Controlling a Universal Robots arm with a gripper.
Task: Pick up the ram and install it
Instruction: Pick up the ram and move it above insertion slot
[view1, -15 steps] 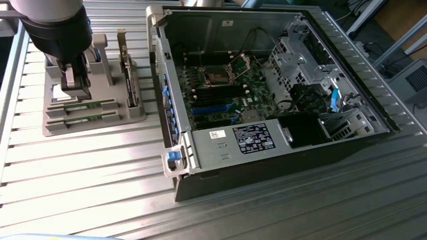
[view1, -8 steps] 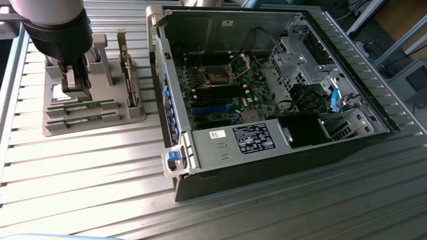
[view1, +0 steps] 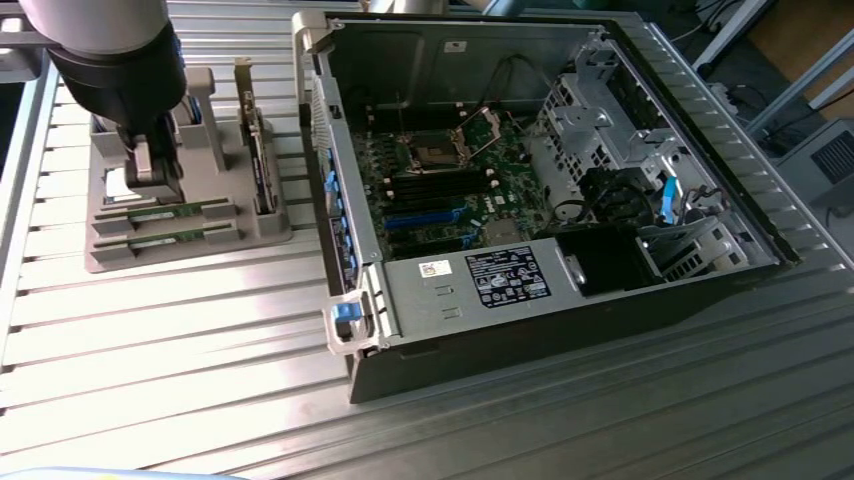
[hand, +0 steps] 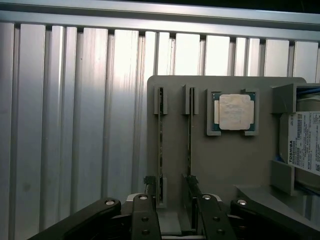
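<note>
Case (view1: 441, 300) sits nearest me, lid off, board (view1: 454, 170) bare, and its memory slots (view1: 434, 185) look empty as far as I can judge, so nothing is installed yet. Beyond, to the exterior view's left, the tray (view1: 120, 258) has both sticks seated in their slots: ram (view1: 167, 238) in front, second stick (view1: 167, 212) just behind. Gripper (view1: 154, 170) hangs over them, parted and holding nothing, so the pick-up is not yet done. Wrist view adds what the arm hides from outside: the ram lies between the fingertips (hand: 148, 187), the second stick sits right by one finger, and CPU (hand: 234, 112) and drive (hand: 305, 145) lie farther along the tray.
</note>
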